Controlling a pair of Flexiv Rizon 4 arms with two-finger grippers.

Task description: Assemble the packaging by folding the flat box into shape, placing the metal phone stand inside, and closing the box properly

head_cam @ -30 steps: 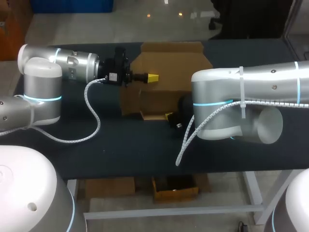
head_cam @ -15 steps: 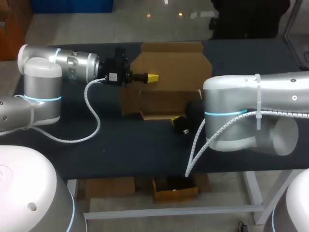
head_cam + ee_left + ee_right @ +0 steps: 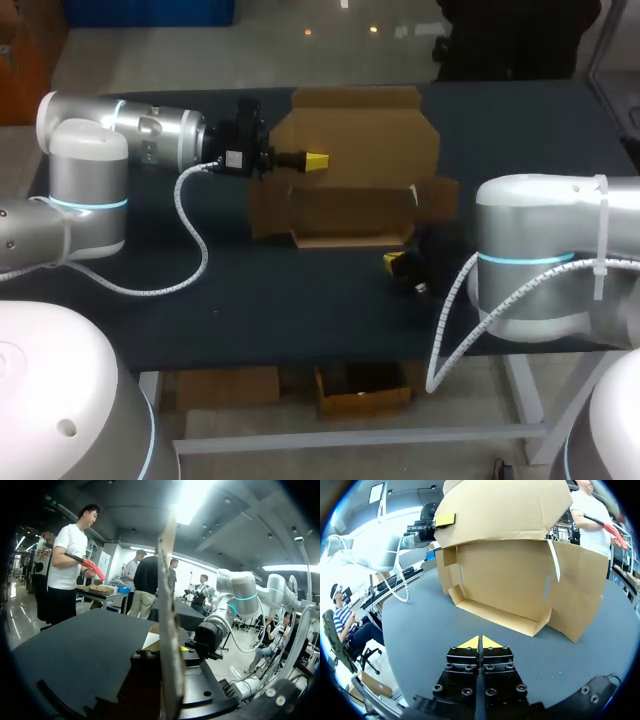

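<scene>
Two robot arms reach over a dark table (image 3: 250, 290). The left gripper (image 3: 314, 160) is clamped on the raised lid flap (image 3: 365, 130) of a half-folded cardboard box (image 3: 350, 215), which sits open near the table's middle. The right gripper (image 3: 396, 262), fingers pressed together and empty, hangs just in front of the box's right corner, not touching it.

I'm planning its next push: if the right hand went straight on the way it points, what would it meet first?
Probably the low front wall of the open cardboard box, straight ahead of the right hand across bare table. Depth is unclear, so it might pass just over that wall.
</scene>
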